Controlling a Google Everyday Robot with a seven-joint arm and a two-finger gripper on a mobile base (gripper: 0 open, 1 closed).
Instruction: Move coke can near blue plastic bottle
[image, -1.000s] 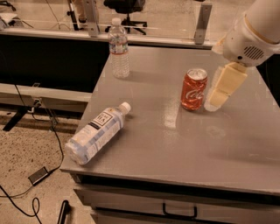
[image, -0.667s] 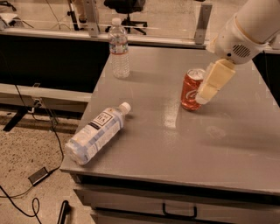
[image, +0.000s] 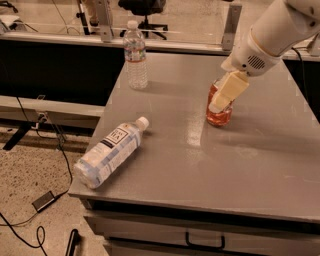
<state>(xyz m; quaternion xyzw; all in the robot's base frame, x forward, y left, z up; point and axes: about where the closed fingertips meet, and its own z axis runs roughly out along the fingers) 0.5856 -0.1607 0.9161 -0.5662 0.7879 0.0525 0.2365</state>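
Observation:
The coke can (image: 220, 117) stands upright on the grey table (image: 250, 165), right of centre. My gripper (image: 218, 104) comes down from the upper right on a white arm and sits right at the can, covering its top and most of its front. The blue plastic bottle (image: 111, 151) lies on its side near the table's front left corner, white cap pointing toward the can and dark label facing up. It is well apart from the can, to the can's lower left.
A slim clear bottle with a red-and-white label (image: 136, 56) stands upright at the table's back left. The table's left edge drops to a floor with cables (image: 30, 220). A drawer handle (image: 205, 243) is below the front edge.
My gripper has moved left and down from beside the can's right side to over the can. The can and both bottles have not moved.

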